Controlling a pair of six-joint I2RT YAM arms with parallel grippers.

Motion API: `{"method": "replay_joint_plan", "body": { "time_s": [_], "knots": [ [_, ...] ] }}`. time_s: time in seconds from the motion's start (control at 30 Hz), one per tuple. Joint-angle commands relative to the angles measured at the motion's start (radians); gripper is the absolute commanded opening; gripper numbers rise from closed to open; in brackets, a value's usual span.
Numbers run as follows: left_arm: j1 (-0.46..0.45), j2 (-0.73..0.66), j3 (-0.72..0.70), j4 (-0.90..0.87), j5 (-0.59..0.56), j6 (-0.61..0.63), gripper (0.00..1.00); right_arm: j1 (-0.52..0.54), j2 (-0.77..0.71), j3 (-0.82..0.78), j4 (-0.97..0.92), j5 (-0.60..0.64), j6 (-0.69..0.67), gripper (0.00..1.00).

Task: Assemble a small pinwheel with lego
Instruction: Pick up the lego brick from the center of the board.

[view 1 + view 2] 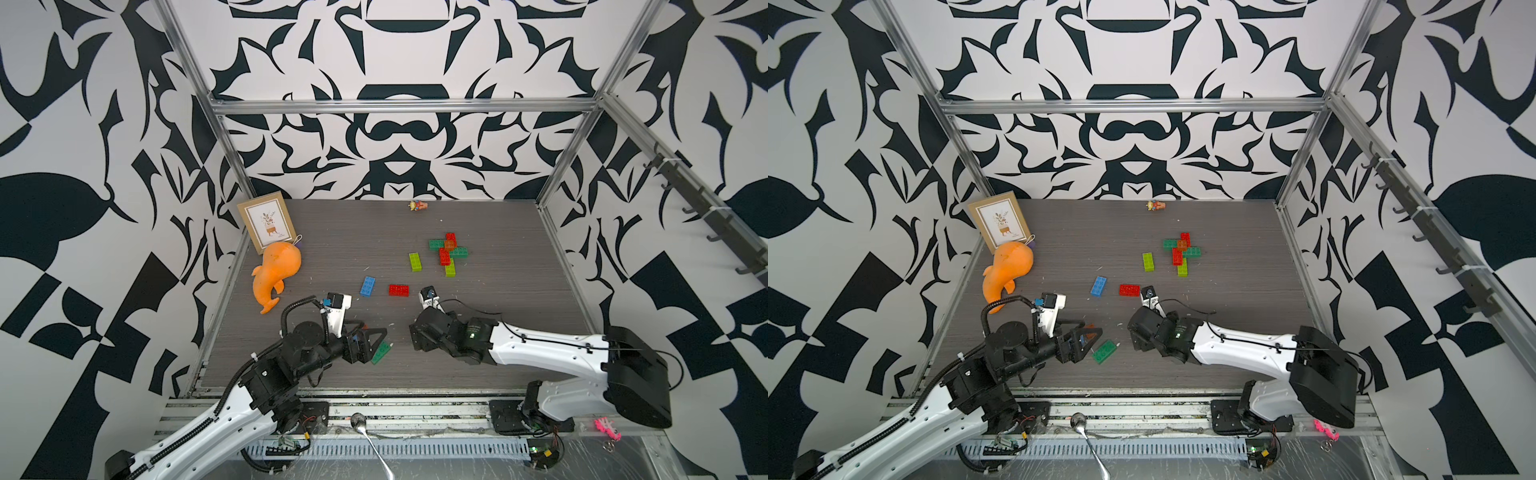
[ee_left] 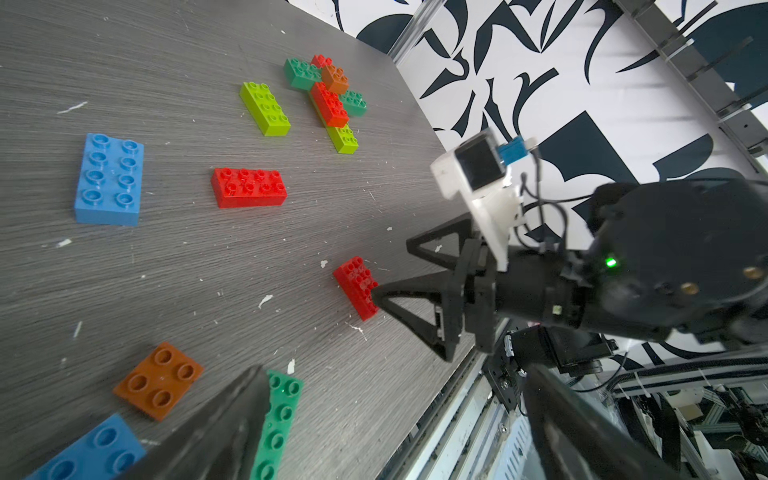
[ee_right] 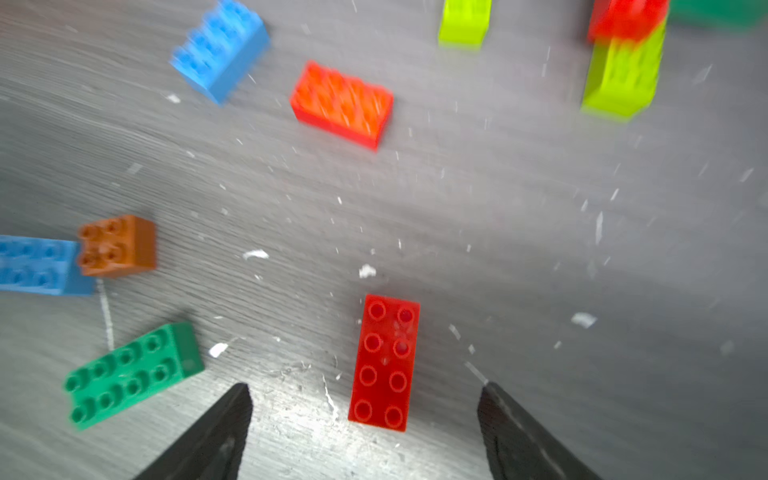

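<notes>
The partly built lego pinwheel stands at the back right: dark green, red and lime bricks crossed under an orange square. Loose lime, blue and red bricks lie in front of it. My right gripper is open, and a second red brick lies flat on the table between its fingers, touching neither. In both top views the right arm hides this brick. My left gripper is open near the front edge, with a dark green brick on the table below it. An orange square brick and a blue brick lie beside it.
An orange plush whale and a framed picture sit at the back left. A small figurine lies by the back wall. A spoon rests on the rail past the table's front edge. Metal frame posts bound the table.
</notes>
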State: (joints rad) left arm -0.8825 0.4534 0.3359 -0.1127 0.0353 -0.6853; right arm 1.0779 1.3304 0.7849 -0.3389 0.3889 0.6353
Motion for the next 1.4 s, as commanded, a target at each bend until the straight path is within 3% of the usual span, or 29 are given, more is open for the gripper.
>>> {"method": "replay_joint_plan", "body": {
  "time_s": [0.0,0.17,0.3,0.43,0.53,0.77,1.0,1.13,1.37],
  "knots": [
    [0.004,0.015,0.055,-0.056,-0.032,0.033,1.00,-0.037,-0.027,0.065,-0.049,-0.012,-0.176,0.90],
    [0.054,0.140,0.142,-0.086,-0.020,0.018,1.00,-0.132,0.052,0.160,-0.053,-0.134,-0.352,0.92],
    [0.125,0.229,0.187,-0.088,0.066,0.049,1.00,-0.187,0.157,0.236,-0.033,-0.169,-0.465,0.96],
    [0.240,0.302,0.175,-0.065,0.204,0.083,1.00,-0.251,0.314,0.361,-0.043,-0.281,-0.542,0.96],
    [0.264,0.274,0.088,0.049,0.281,0.067,1.00,-0.254,0.422,0.451,-0.079,-0.279,-0.601,0.95],
    [0.262,0.173,0.040,0.033,0.220,0.068,1.00,-0.302,0.646,0.657,-0.156,-0.336,-0.661,0.93],
    [0.261,0.175,0.040,0.039,0.226,0.072,1.00,-0.327,0.738,0.762,-0.192,-0.315,-0.658,0.89],
    [0.262,0.148,0.030,0.044,0.218,0.072,1.00,-0.340,0.771,0.801,-0.207,-0.321,-0.652,0.82],
    [0.262,0.134,0.026,0.043,0.203,0.072,1.00,-0.348,0.795,0.840,-0.219,-0.364,-0.631,0.53]
  ]
}}
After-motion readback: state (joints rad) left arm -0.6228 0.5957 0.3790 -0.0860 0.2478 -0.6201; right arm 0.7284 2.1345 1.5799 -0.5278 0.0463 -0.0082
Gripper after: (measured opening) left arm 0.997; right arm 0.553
